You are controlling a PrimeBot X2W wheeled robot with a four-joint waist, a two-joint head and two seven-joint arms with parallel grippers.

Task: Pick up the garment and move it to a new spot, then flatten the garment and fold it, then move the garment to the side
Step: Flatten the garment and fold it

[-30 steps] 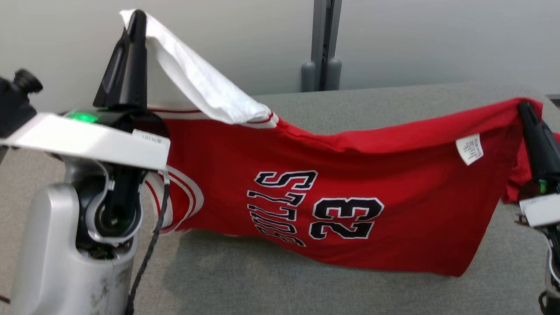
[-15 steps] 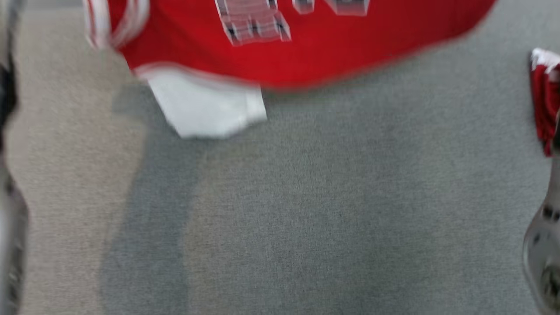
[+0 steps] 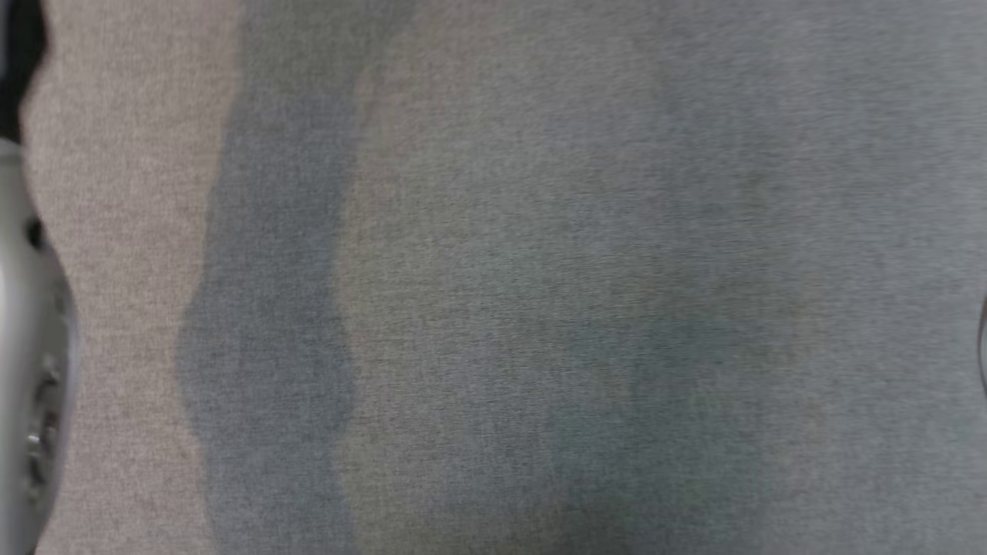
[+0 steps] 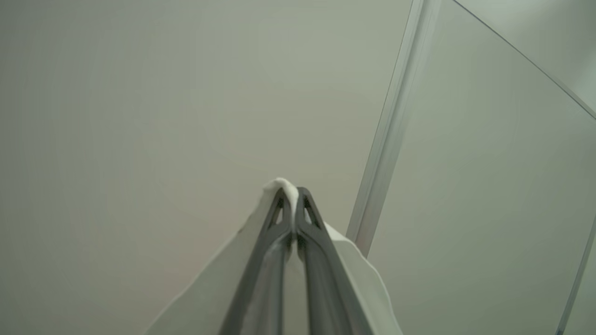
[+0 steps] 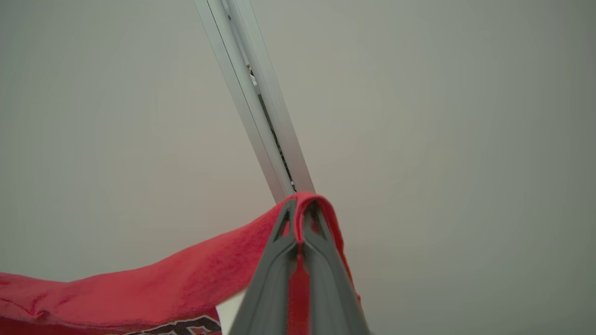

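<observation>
Left wrist view: left gripper [image 4: 293, 191] pinches white edge of garment [image 4: 205, 298] | right gripper [image 5: 300, 204] pinches its red edge | garment hangs between both, off table [image 3: 540, 270] | judged raised to spread it flat

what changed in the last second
The head camera tipped down onto the grey table. Nothing was taken or let go: the left tool stays shut on white cloth of the jersey, and the right tool stays shut on its red edge.
</observation>
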